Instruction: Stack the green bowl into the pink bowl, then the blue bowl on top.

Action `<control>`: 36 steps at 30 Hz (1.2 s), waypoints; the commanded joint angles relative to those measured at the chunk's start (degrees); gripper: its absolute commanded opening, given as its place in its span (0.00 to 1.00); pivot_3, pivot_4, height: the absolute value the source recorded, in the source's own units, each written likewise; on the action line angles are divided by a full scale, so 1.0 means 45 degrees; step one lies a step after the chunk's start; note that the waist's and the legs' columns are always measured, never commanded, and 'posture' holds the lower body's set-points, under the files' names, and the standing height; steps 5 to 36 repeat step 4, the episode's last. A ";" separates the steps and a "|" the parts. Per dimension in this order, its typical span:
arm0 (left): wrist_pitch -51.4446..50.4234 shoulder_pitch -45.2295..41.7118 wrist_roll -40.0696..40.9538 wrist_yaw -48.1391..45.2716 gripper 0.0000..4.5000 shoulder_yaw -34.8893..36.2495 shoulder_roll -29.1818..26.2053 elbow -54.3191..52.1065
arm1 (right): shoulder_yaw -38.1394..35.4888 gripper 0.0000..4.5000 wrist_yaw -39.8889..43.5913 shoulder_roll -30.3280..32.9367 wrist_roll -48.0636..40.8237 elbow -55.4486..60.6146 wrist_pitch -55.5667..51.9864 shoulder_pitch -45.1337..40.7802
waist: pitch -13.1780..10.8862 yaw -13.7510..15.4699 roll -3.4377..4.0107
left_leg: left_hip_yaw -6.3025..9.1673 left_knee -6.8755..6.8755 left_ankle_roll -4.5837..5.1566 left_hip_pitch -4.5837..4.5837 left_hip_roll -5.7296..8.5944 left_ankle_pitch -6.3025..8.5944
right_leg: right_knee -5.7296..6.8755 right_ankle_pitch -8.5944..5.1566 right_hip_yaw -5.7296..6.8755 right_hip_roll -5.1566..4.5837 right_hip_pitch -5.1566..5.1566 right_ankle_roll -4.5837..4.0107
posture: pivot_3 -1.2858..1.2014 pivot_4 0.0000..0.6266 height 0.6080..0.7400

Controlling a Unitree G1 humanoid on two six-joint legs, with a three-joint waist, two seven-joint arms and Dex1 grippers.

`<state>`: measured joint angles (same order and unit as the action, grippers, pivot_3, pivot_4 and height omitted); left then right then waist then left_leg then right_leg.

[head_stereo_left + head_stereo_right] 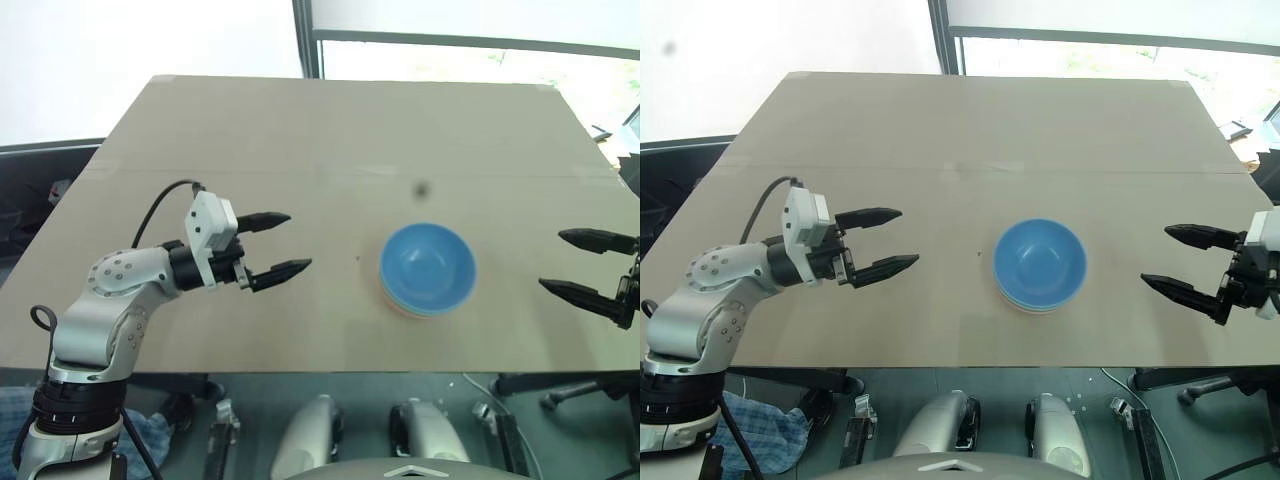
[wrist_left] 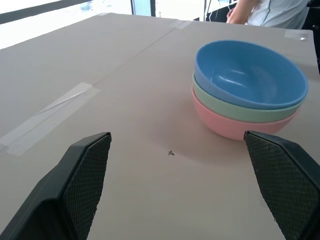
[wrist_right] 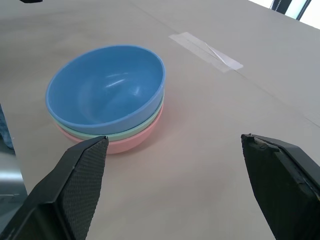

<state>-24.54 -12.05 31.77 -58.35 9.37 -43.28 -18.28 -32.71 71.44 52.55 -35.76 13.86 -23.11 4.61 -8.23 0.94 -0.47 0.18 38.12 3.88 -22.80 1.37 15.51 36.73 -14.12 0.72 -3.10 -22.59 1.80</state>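
Observation:
One stack of three bowls stands on the table (image 1: 300,130), a little right of the middle. The pink bowl (image 2: 227,125) is at the bottom, the green bowl (image 2: 240,109) sits inside it, and the blue bowl (image 1: 428,266) rests on top, its hollow empty. To the left of the stack my left gripper (image 1: 282,245) hangs open above the table, fingers pointing toward the bowls, nothing between them. My right gripper (image 1: 1168,258) is open too, off to the right of the stack and aimed at it, apart from the bowls.
A strip of clear tape (image 2: 50,117) runs across the tabletop behind the bowls. A small dark speck (image 2: 171,153) lies on the surface between my left gripper and the stack. A person (image 2: 265,11) stands beyond the table's right side.

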 commanded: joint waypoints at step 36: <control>0.0446 -0.0048 -0.0158 -0.0247 1.00 -0.0083 -0.0186 -0.0248 | -0.0518 0.99 0.0178 0.0215 -0.0238 -0.0091 0.0490 -0.0118 | 0.0000 -0.0001 0.0000 | 0.0001 0.0000 0.0001 0.0000 -0.0001 0.0001 | 0.0000 0.0000 0.0000 0.0000 0.0000 0.0000 | 0.52 0.24 1.00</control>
